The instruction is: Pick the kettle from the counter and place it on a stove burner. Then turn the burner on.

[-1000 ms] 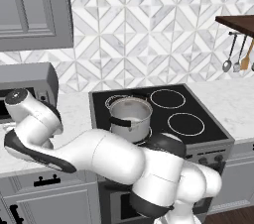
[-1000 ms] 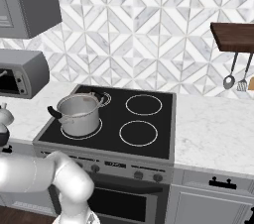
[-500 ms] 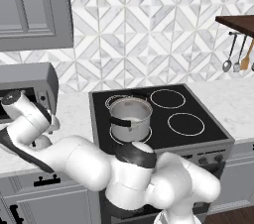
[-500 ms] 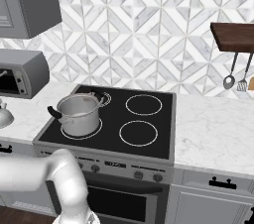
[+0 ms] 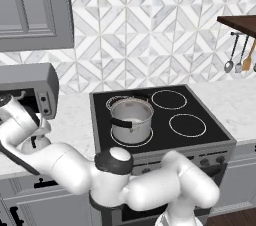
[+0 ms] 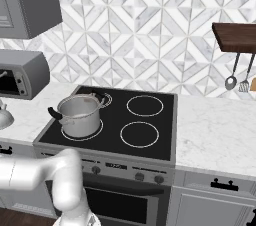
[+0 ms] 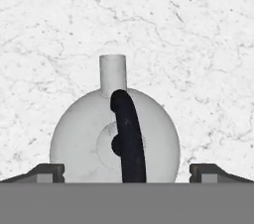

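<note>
Left base view. The white arm reached from the lower right across to the far left, where its wrist hung over the surface (image 5: pixel 75 115) in front of a grey toaster oven (image 5: pixel 27 87). The kettle (image 5: pixel 39 140) showed only as a small pale shape just beside the wrist, largely hidden by the arm. On the black cooktop (image 5: pixel 160 120) a straight-sided steel pot (image 5: pixel 131 120) with a dark side handle stood on the front-left ring; the front-right stove burner (image 5: pixel 187 125) and the rear-right ring lay bare. Utensils (image 5: pixel 239 57) hung under a wooden shelf at the right.

Right base view. The kettle (image 6: pixel 4 116) sat at the left edge, on the white marble surface (image 6: pixel 30 115) in front of the toaster oven (image 6: pixel 22 74) and well apart from the cooktop (image 6: pixel 112 120). The steel pot (image 6: pixel 80 115) occupied the front-left ring; the front-right stove burner (image 6: pixel 139 134) was bare.

Hand view. The tool (image 7: pixel 127 171) was released, its two dark fingertips (image 7: pixel 47 172) standing wide apart, one on each side of the kettle (image 7: pixel 84 139). The kettle was seen from above: a pale dome with its spout pointing to the top of the view and its thin dark handle arching over the lid, resting upright on the veined surface (image 7: pixel 198 69). Contact between the fingertips and the kettle could not be told.
</note>
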Controlling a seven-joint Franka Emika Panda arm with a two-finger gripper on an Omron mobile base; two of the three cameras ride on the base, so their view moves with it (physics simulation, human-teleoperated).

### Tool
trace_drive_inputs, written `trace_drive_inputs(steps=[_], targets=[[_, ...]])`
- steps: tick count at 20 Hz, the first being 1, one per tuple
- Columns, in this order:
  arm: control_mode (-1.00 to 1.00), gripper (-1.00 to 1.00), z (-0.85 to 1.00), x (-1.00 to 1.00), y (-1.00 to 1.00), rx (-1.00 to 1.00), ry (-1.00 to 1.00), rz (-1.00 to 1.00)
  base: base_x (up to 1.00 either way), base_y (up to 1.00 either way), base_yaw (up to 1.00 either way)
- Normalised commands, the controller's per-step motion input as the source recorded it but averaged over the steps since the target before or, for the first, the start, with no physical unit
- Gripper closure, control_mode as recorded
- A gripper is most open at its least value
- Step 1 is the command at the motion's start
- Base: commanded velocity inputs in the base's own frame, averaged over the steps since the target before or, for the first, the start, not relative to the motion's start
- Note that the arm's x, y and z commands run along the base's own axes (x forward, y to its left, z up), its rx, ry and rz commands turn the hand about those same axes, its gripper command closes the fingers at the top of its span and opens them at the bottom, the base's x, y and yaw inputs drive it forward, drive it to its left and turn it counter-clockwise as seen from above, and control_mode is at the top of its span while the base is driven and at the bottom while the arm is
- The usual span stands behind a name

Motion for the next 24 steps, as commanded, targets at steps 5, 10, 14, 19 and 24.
trace_drive_inputs(steps=[5, 10, 14, 19, 24], targets=[[-1.00, 1.00, -0.42, 0.30, 0.24, -0.08, 0.00, 0.00, 0.00, 0.00, 0.00], [-1.00, 1.00, -0.04, -0.08, -0.29, 0.00, -0.04, 0.00, 0.00, 0.00, 0.00], [-1.00, 1.00, -0.06, -0.47, -0.80, 0.00, -0.18, 0.00, 0.00, 0.00, 0.00], [-1.00, 1.00, -0.07, -0.72, -0.97, -0.03, -0.43, 0.00, 0.00, 0.00, 0.00], [-1.00, 1.00, 0.50, -0.58, -0.99, 0.02, -0.88, -0.03, 0.00, 0.00, 0.00]])
